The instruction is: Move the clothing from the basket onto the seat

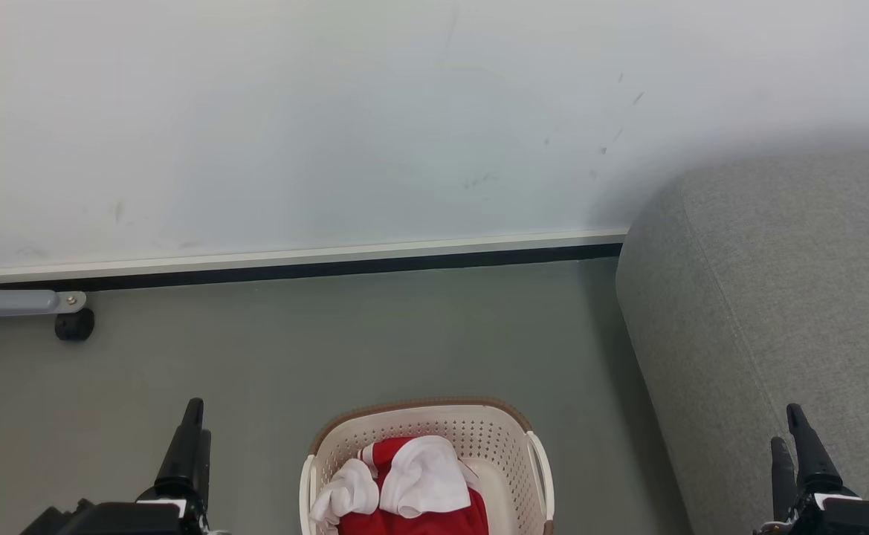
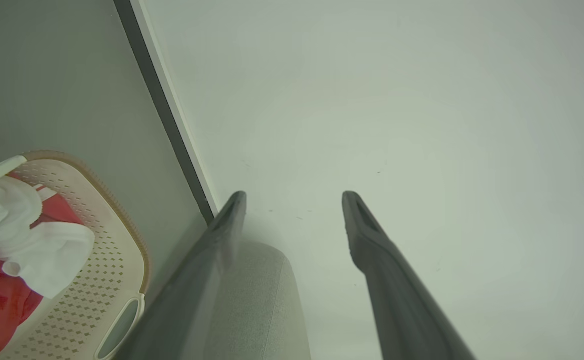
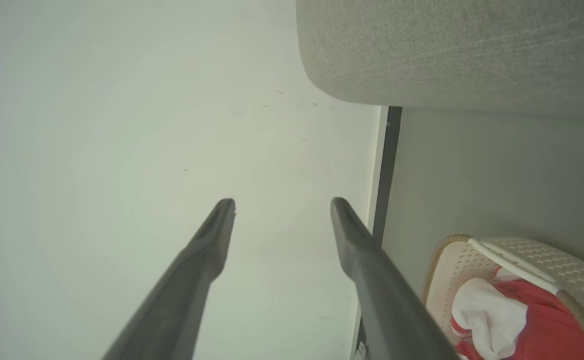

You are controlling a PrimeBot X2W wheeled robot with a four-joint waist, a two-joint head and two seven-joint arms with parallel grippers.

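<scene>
The cream perforated basket with a brown rim stands on the grey floor at the bottom middle of the head view, holding red and white clothing. The grey seat fills the right side. My left gripper hangs at the lower left, left of the basket, open and empty. My right gripper sits at the lower right over the seat's front, open and empty. The left wrist view has the basket, the clothing and its open gripper. The right wrist view has the basket, clothing, seat and open gripper.
A pale wall with a white and black skirting runs behind the floor. A grey metal leg with a black foot stands at the far left by the wall.
</scene>
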